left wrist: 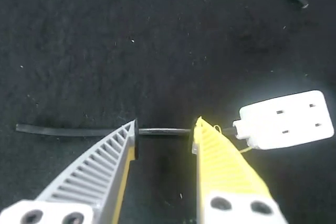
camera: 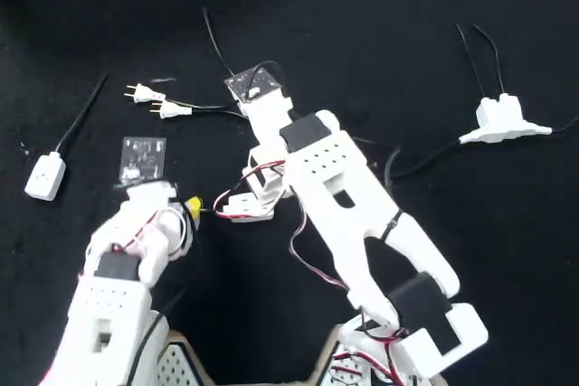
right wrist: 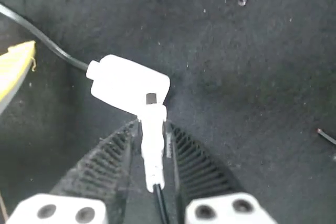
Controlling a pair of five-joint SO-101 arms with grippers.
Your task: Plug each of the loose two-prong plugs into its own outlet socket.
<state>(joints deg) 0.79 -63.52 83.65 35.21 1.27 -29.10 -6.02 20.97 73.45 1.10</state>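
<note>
Logging the insertion step for one plug. The right pincer is gripping a white plug by its body. Its jaws are clamped on both flanks, and the plug's black lead is trailing back between them. The plug's nose is held above the outlet block, which is lying on the black worktop near mid-table. I can tell that the prongs are not entering slots yet, because the block's slots are all showing empty.

The left pincer is sitting with its jaws apart, straddling the block's cord just beside the block and gripping nothing. From that wrist, the block's face is showing two pairs of slots.

Judgement: mating is not yet under way.
- The block looks light and is likely to skid if pushed unbraced.
- The left pincer should therefore close on the cord or steady the casing.
- The right arm should then line the prongs up with one slot pair and push straight along the prong axis, without twisting.
- The right pincer should release only once the plug body is seating flush.

Outstanding: one loose plug and a second loose plug are lying side by side toward the far left with prongs bare, well apart from the block. A small outlet is lying near the left edge. By my reckoning the task is well short of done.
</note>
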